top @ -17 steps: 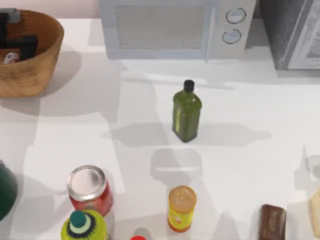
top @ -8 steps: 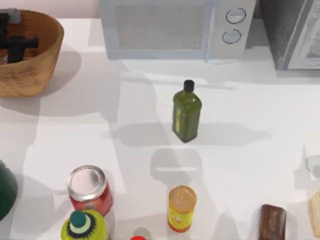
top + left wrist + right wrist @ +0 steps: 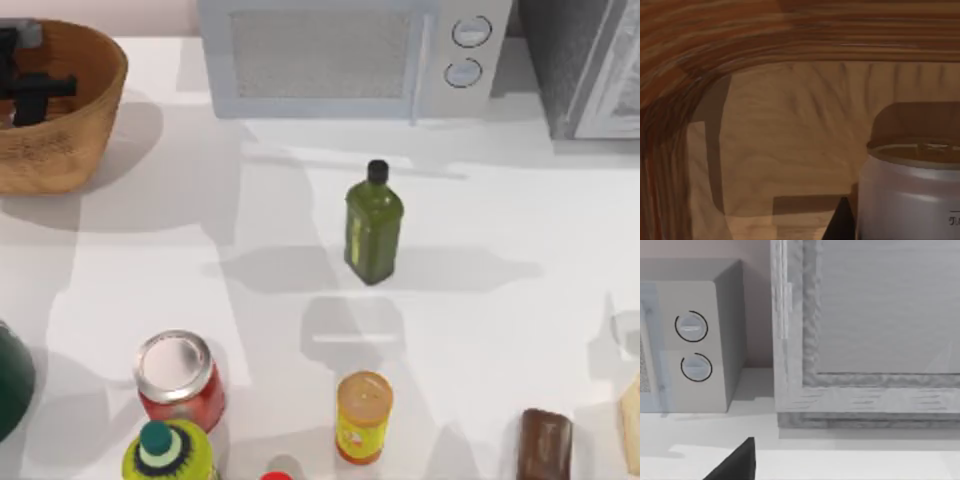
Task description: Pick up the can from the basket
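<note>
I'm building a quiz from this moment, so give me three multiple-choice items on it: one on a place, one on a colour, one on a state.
1. Where is the left gripper?
A. Inside the basket
B. Over the microwave
C. Beside the red can

2. What colour is the upright bottle at mid-table?
A. Blue
B. Green
C. White

3. How does the can stand in the left wrist view?
A. Crushed flat
B. Lying on its side
C. Upright in the basket

Answers:
1 A: the top view shows the dark gripper within the wicker rim.
2 B: green body, black cap.
3 B: its side faces up, with the basket floor behind.
</note>
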`<state>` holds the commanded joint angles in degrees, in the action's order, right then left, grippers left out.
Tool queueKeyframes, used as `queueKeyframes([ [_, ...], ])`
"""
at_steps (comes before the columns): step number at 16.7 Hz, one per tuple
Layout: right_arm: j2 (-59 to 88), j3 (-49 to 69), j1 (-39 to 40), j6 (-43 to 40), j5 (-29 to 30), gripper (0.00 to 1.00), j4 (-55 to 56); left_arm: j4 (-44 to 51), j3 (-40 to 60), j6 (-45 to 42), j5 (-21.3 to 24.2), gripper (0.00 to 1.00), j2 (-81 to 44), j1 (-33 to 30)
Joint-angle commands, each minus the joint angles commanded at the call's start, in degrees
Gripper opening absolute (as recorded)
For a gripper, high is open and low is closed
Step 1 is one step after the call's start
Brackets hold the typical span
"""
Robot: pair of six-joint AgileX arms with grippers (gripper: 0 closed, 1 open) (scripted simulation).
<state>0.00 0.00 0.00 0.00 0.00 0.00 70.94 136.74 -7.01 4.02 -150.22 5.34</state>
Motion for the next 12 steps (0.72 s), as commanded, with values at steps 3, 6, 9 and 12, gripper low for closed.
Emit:
queueKeyframes([
  [3,0.0,0.0,0.0,0.0,0.0,1.0,0.0,0.34,-2.0,0.7,-0.49,0.0,3.47,0.38],
  [6,0.0,0.0,0.0,0.0,0.0,1.0,0.0,-0.37,-3.11,0.65,-0.58,0.0,5.04,0.23],
  [9,0.0,0.0,0.0,0.0,0.0,1.0,0.0,-3.32,-8.1,0.63,-0.93,0.0,11.69,-0.27],
  [12,0.0,0.0,0.0,0.0,0.0,1.0,0.0,-8.23,-16.64,0.91,-1.39,0.0,22.45,-0.89],
])
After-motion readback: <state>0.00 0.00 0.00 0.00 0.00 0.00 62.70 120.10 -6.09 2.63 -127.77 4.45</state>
